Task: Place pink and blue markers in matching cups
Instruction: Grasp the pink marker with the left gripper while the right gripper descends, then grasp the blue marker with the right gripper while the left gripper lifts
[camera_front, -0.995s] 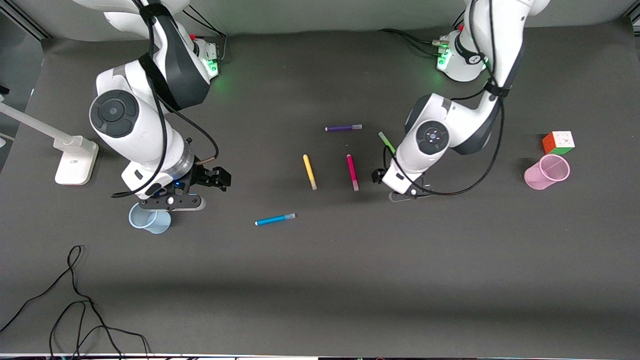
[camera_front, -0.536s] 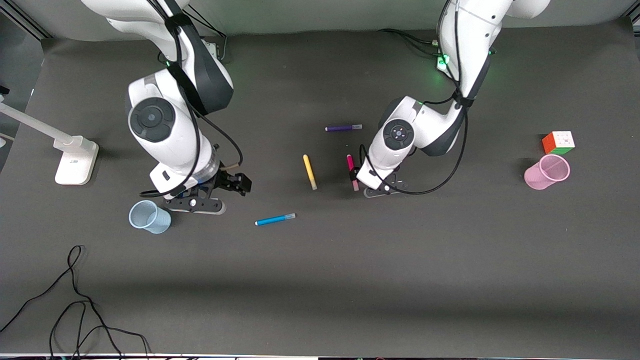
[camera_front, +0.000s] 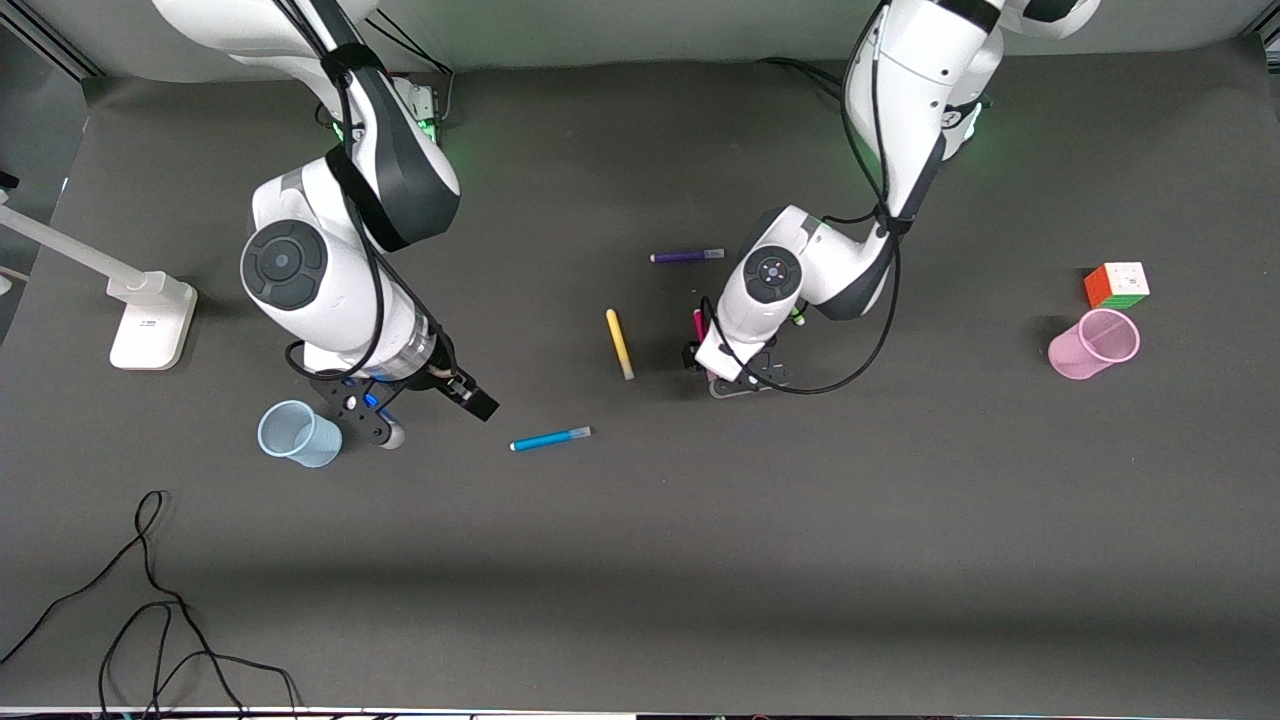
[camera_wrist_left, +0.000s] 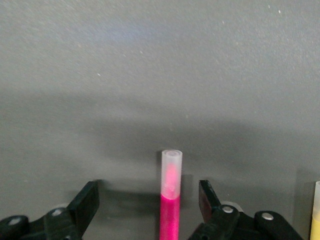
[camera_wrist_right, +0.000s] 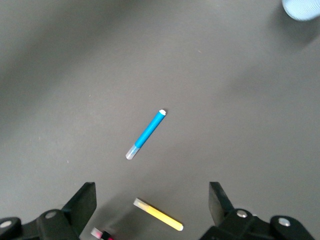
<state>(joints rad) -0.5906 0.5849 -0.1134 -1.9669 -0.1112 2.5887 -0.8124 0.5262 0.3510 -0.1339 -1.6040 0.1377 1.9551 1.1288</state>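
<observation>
The pink marker (camera_front: 698, 322) lies on the dark mat, mostly hidden under my left gripper (camera_front: 712, 368). In the left wrist view the pink marker (camera_wrist_left: 169, 215) lies between the open fingers (camera_wrist_left: 88, 204), closer to one finger, and neither touches it; the left gripper (camera_wrist_left: 148, 202) is low over it. The blue marker (camera_front: 550, 438) lies nearer the front camera. My right gripper (camera_front: 440, 395) is open and empty in the air between the pale blue cup (camera_front: 298, 433) and the blue marker (camera_wrist_right: 146, 134). The pink cup (camera_front: 1094, 343) stands at the left arm's end.
A yellow pen (camera_front: 619, 343) lies beside the pink marker, and a purple pen (camera_front: 686, 256) lies farther from the camera. A bit of green pen (camera_front: 797, 318) shows under the left arm. A colour cube (camera_front: 1117, 285) sits by the pink cup. A white lamp base (camera_front: 150, 320) and a black cable (camera_front: 150, 600) are at the right arm's end.
My left gripper moved sideways from beside the pink marker to over it, fingers either side. My right gripper moved off the blue cup toward the blue marker and turned.
</observation>
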